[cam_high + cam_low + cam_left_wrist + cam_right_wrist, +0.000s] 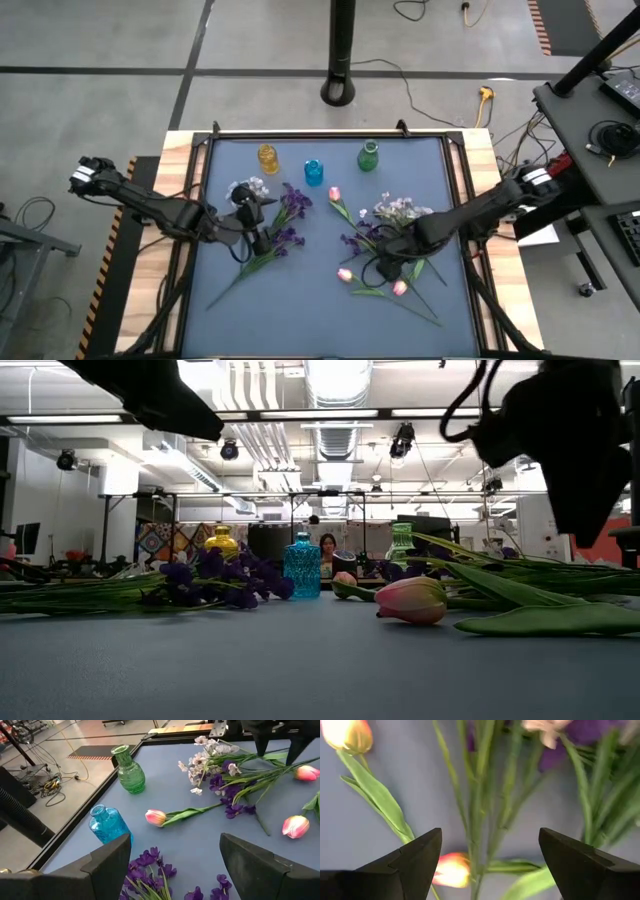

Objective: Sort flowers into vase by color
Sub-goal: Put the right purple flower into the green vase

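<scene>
Lying loose on the blue worktop [325,300], the flowers [385,235] form two heaps: a dark purple and white-lavender bunch [268,215] toward the left arm's side, and a tangle of pink tulips, pale sprigs and purple blooms toward the right arm's side. None stands in a vase yet. They look light and springy, with thin stems that would bend and long leaves that snag on their neighbours; the blossoms seem easy to crush. The bare stem below the leaves looks the safest place to take hold, and lifting one stem slowly should keep it from dragging others along.

The right hand [490,865] hovers spread open directly over crossing green stems, holding nothing. The left hand [175,870] hangs open and empty above the purple blooms. Beyond them, along the far edge, stand the yellow vase [268,157], blue vase [314,171] and green vase [368,156].

Which stem belongs to which bloom is hard to trace in the tangle, and both arms hide part of each heap from above.
</scene>
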Motion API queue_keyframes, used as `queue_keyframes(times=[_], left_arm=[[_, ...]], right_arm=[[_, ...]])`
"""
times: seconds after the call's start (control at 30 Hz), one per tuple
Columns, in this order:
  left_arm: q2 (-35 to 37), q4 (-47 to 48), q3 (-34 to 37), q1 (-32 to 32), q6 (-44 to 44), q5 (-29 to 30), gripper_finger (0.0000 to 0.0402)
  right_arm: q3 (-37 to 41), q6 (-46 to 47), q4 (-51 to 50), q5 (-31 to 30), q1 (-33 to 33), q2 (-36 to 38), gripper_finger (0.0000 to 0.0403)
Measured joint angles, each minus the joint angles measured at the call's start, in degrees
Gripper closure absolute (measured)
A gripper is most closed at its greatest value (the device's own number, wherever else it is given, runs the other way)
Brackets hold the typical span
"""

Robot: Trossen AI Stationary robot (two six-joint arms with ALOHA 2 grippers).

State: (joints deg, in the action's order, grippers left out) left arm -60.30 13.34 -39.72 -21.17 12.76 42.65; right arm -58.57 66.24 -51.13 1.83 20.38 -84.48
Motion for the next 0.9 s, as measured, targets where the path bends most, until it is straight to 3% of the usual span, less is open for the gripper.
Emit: queue_keyframes(times=[0.33,0.63,0.77,0.9], left_arm=[[-0.87,-0.32,0.0,0.0,0.56,0.02,0.0114],[-0.85,-1.15,0.0,0.0,-1.34,1.24,0.0114],[-0.83,-2.67,0.0,0.0,-3.06,2.76,0.0114],[-0.81,-2.99,0.0,0.0,-3.24,3.1,0.0114]], right_arm=[[-3.94,-2.45,-0.77,0.06,0.0,-9.19,0.0078],[-2.66,-1.25,-0.66,-1.06,0.13,-10.04,0.0081],[-2.66,-0.81,-0.61,-1.88,0.11,-9.8,0.0118],[-2.61,-1.06,-0.39,-2.07,0.11,-9.82,0.019]])
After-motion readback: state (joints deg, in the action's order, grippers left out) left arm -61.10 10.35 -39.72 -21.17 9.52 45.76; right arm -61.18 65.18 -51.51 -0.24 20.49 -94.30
